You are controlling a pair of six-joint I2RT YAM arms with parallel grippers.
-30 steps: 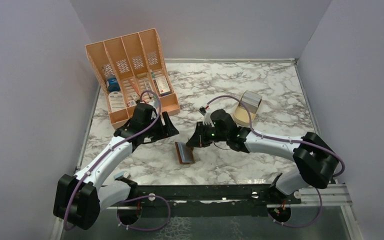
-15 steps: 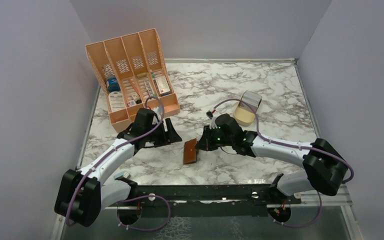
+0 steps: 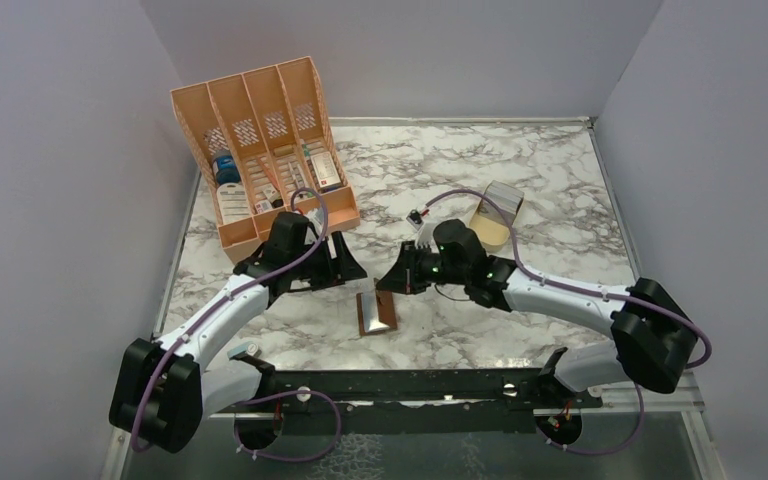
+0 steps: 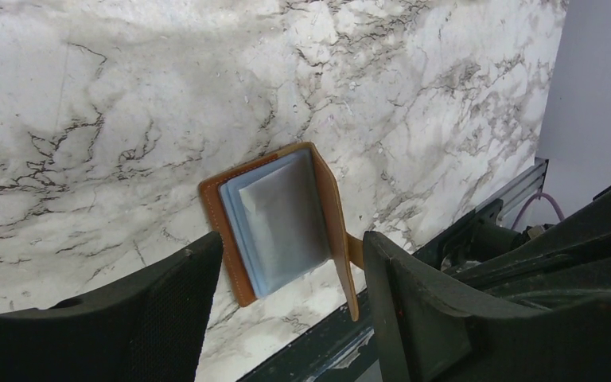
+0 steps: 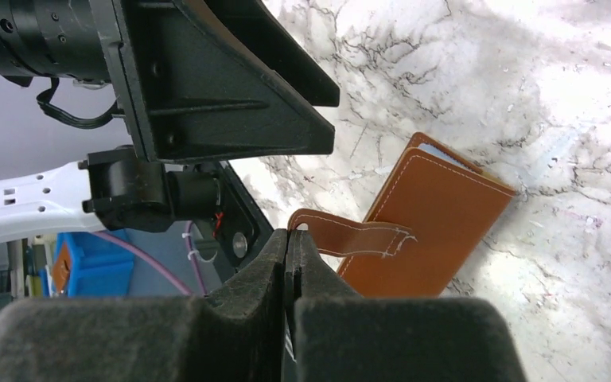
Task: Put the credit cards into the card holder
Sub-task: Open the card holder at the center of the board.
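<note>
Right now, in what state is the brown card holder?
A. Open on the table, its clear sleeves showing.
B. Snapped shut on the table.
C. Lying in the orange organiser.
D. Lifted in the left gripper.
A: in the left wrist view the card holder lies open on the table, with its clear sleeves facing up.

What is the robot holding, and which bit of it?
The shut right jaws seem to pinch the card holder by the end of its snap tab. The open left jaws hold nothing.
</note>
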